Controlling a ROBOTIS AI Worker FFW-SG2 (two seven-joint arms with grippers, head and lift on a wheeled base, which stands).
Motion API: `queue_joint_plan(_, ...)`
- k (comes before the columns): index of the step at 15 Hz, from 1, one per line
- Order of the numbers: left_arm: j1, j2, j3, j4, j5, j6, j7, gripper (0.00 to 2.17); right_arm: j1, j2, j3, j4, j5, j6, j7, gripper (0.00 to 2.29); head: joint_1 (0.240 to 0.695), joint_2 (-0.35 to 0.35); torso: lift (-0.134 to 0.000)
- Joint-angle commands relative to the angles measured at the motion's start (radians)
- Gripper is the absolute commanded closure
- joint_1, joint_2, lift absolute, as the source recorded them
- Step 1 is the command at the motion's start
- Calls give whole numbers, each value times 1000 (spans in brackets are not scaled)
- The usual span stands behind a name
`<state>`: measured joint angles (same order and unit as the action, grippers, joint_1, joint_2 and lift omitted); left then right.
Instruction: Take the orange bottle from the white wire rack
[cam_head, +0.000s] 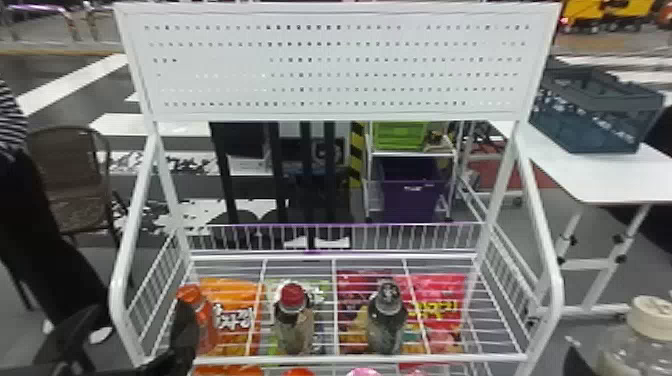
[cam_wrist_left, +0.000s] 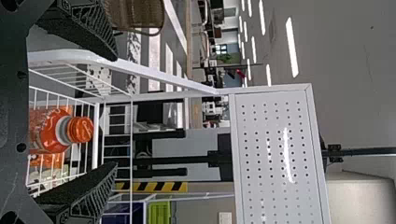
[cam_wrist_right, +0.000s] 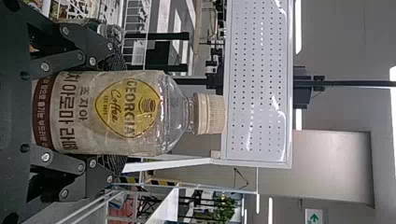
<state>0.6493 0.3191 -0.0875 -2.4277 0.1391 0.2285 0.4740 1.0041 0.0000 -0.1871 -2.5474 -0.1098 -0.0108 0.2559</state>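
Observation:
The left gripper (cam_head: 134, 324) is open at the rack's front left corner in the head view; one finger covers the left part of the orange bottle (cam_head: 204, 320). That bottle stands upright on the white wire rack (cam_head: 350, 358), at its left end. From the left wrist, the orange-capped bottle (cam_wrist_left: 51, 131) appears beyond the gap of the left gripper (cam_wrist_left: 116, 112), with no visible contact. At the head view's lower right is the right gripper (cam_head: 579, 357). In the right wrist view, the right gripper (cam_wrist_right: 119, 113) is shut on a clear, cream-capped bottle (cam_wrist_right: 175, 112).
A red-capped bottle (cam_head: 294, 320) and a dark-capped bottle (cam_head: 386, 317) stand to the right on the same shelf. Snack bags (cam_head: 235, 320) show through the wires. The rack's side rail (cam_head: 119, 285) rises close to the left gripper. A perforated panel (cam_head: 340, 70) tops the rack.

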Motion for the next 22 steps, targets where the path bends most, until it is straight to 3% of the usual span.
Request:
queue_joint_plan(1,7,0,0,-1,1,1,0,83,10,1,0,-4,-1,-21,-1,950,499,0,0)
queue_joint_plan(12,39,-6,-12,13,-7,-21,3,83,22,1,5,-2,-2,-39,-1,950,499,0,0)
queue_joint_plan(15,26,-18,-67,168,-15,-146,15,83,19,1,8,1,-1,-39,-1,950,499,0,0)
queue_joint_plan(19,-48,-29,-158,473,-55,-487,28,83,13,1,6,7,-1,-33,-1,950,499,0,0)
queue_joint_plan(22,-109,-41,-190,602,-55,-530,28,83,10,1,2,12,-1,-30,-1,950,499,0,0)
